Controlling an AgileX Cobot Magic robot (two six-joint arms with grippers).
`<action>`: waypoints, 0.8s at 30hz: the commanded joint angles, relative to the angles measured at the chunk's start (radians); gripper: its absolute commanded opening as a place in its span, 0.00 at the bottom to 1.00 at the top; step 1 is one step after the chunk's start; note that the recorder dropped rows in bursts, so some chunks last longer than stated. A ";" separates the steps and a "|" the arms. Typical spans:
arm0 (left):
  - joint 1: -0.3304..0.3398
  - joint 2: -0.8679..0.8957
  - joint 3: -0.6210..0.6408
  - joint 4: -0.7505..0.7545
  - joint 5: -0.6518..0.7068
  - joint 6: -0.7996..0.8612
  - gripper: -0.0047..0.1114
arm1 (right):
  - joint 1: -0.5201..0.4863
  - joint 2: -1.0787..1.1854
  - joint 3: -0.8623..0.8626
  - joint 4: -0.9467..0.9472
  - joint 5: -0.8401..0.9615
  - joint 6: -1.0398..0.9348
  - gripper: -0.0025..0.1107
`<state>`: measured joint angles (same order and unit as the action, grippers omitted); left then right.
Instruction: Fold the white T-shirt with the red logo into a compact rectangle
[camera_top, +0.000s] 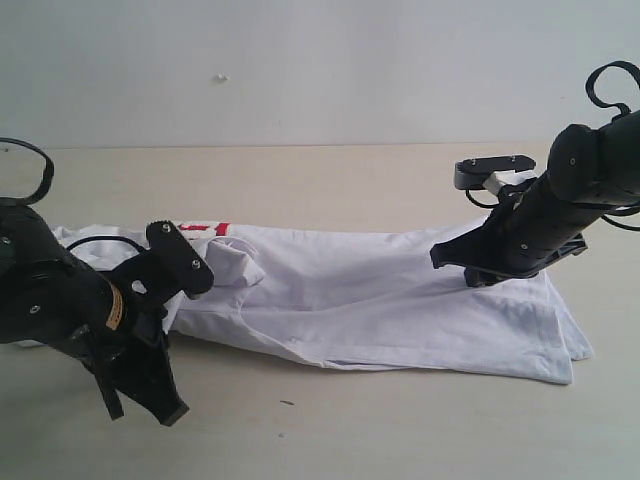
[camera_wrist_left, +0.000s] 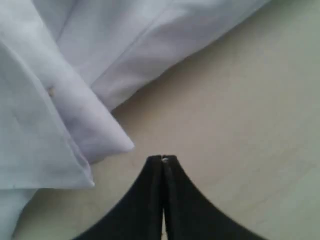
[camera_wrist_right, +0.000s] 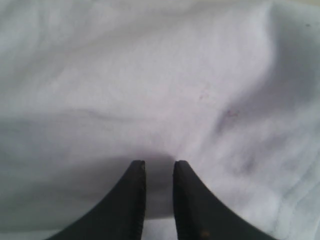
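Currently, the white T-shirt (camera_top: 380, 290) lies flat on the table (camera_top: 350, 430) as a long band running from left to right, with its long edges folded in. Only a small part of the red logo (camera_top: 205, 229) shows, at the far edge of the band near its left end, just behind the left arm.

Left gripper (camera_wrist_left: 163, 159): the jaws are pressed fully together with nothing between them. The tips sit over bare table, just beside a folded corner (camera_wrist_left: 107, 135) of the shirt and not touching it.

Right gripper (camera_wrist_right: 159, 162): the jaws stand a narrow gap apart. The tips point at the shirt near its right end, close to the far edge. The cloth under them looks smooth, and no fold is seen drawn up between the fingers (camera_wrist_right: 135, 190).
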<state>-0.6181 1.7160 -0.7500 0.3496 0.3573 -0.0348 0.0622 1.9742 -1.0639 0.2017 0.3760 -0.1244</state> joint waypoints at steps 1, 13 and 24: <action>0.031 0.012 -0.049 0.022 0.023 0.005 0.04 | -0.004 -0.007 0.000 0.001 0.001 -0.009 0.21; 0.158 0.012 -0.156 0.057 0.007 0.001 0.04 | -0.004 -0.007 0.000 0.001 -0.009 -0.013 0.21; 0.236 0.061 -0.256 0.093 -0.104 0.001 0.04 | -0.004 -0.007 0.000 -0.001 -0.015 -0.029 0.21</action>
<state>-0.4248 1.7573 -0.9782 0.4333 0.2671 -0.0332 0.0622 1.9742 -1.0639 0.2017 0.3718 -0.1387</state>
